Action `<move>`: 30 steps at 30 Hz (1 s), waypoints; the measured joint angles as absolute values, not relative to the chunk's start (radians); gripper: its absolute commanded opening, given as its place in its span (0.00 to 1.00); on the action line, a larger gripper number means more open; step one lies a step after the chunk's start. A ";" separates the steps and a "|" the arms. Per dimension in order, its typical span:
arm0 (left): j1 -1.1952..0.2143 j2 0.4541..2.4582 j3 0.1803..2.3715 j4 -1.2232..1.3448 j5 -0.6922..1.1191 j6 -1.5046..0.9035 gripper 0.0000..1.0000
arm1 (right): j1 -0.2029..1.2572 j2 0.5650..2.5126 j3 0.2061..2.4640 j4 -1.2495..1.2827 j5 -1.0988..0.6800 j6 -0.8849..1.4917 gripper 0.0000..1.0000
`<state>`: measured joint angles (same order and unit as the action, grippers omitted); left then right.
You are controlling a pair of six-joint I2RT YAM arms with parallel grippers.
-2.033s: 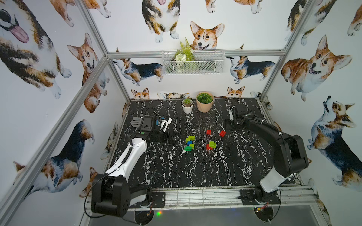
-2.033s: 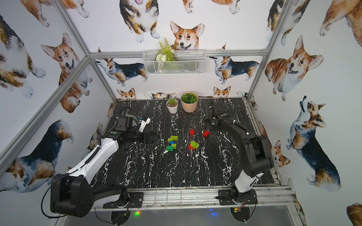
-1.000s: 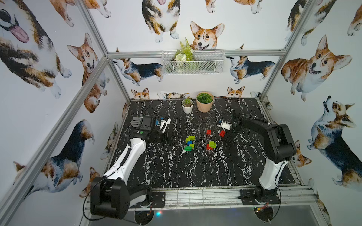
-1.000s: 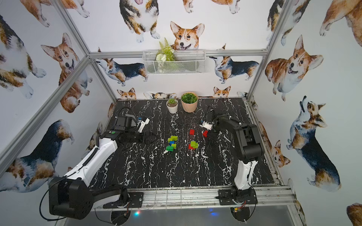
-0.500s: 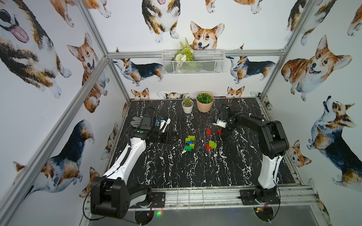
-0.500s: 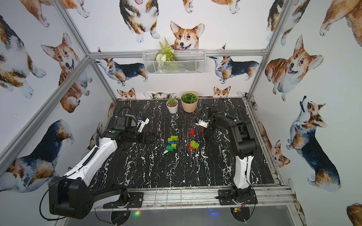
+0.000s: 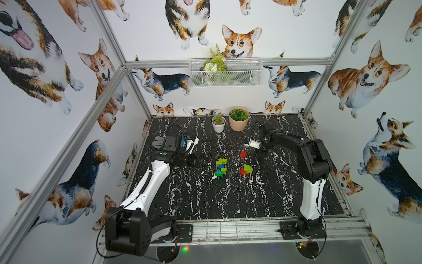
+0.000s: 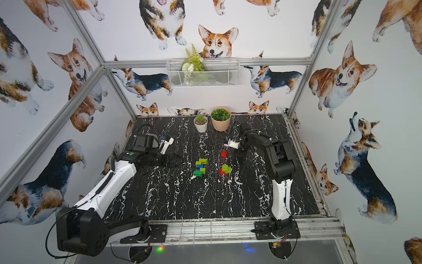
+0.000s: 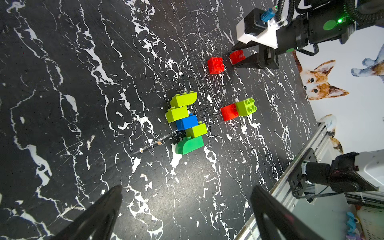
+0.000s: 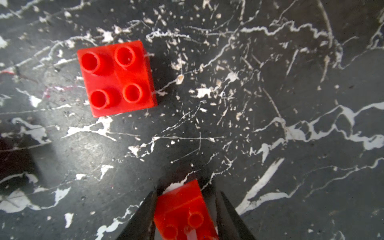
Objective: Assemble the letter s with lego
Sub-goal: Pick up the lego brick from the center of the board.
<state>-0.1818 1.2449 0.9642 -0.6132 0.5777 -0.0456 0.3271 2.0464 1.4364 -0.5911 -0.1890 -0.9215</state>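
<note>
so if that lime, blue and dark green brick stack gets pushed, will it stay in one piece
Likely rigid but weak: the brick stack is stepped, each brick only partly overlapping its neighbour, so a sideways shove might split a joint. It lies flat on the smooth-looking table, so it should slide rather than tip.

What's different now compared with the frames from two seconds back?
The right gripper swung in from the back of the table and came down over a loose red brick; its jaws have narrowed to either side of it, though a firm grip is not clear. Unchanged: the left gripper open and parked, the green-and-blue stack, the red-and-lime pair, the other red brick.
</note>
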 measured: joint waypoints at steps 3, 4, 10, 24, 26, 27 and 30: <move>-0.182 1.241 0.964 -0.618 0.578 -0.046 1.00 | 0.326 2.049 1.443 -0.607 -0.195 -0.922 0.42; -0.182 1.239 0.964 -0.619 0.578 -0.046 1.00 | 0.324 2.049 1.443 -0.612 -0.199 -0.923 0.43; -0.182 1.237 0.964 -0.620 0.578 -0.046 1.00 | 0.314 2.028 1.433 -0.639 -0.213 -0.929 0.49; -0.182 1.238 0.964 -0.625 0.578 -0.046 1.00 | 0.299 1.980 1.369 -0.631 -0.209 -0.936 0.38; -0.182 1.238 0.964 -0.625 0.578 -0.046 1.00 | 0.301 1.986 1.375 -0.630 -0.203 -0.936 0.31; -0.182 1.238 0.964 -0.626 0.578 -0.045 1.00 | 0.302 1.988 1.379 -0.630 -0.200 -0.936 0.29; -0.182 1.236 0.964 -0.627 0.577 -0.045 1.00 | 0.306 1.989 1.385 -0.628 -0.193 -0.936 0.24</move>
<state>-0.1818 1.2362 0.9642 -0.6266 0.5774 -0.0452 0.3061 1.9892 1.3849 -0.6285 -0.1928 -0.9356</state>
